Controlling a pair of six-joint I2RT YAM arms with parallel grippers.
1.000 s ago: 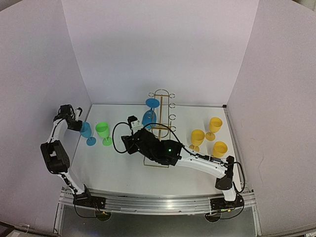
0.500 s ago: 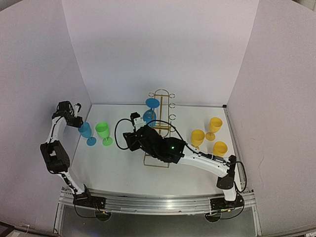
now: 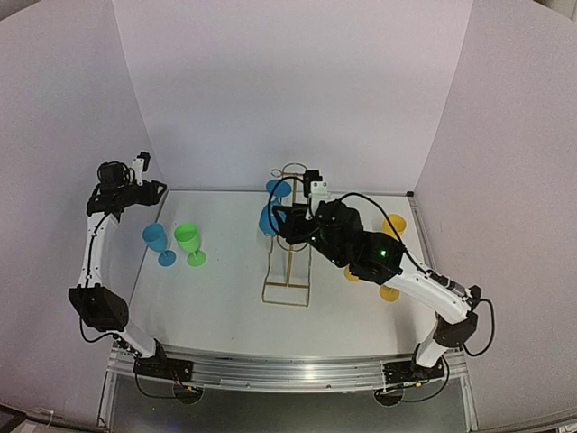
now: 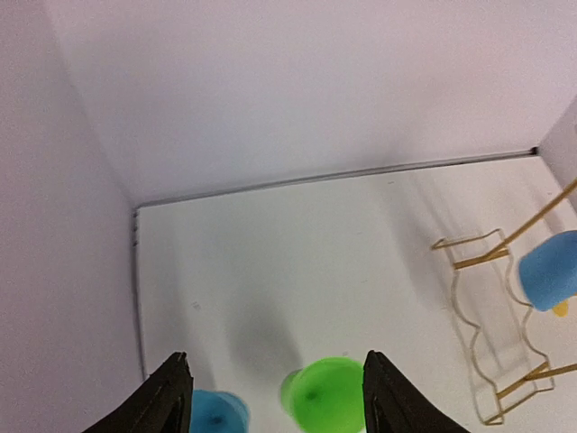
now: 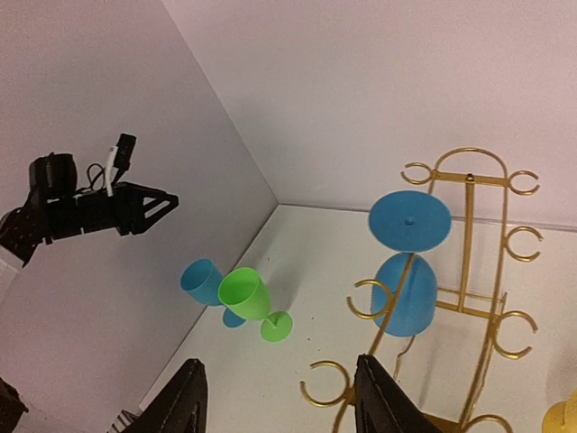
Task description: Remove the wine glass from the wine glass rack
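Note:
The gold wire wine glass rack stands at the middle back of the table; it also shows in the right wrist view and the left wrist view. A blue wine glass hangs upside down on the rack's left side, foot on top. My right gripper is open and empty, raised just right of that glass. My left gripper is open and empty, high by the left wall.
A green wine glass and a blue wine glass stand upright at the left, below my left gripper. Yellow glasses stand right of the rack, partly behind my right arm. White walls close in the left, back and right.
My right arm has swung from the rack's left front up and over to its right, beside the hanging glass. My left gripper has risen away from the standing blue glass.

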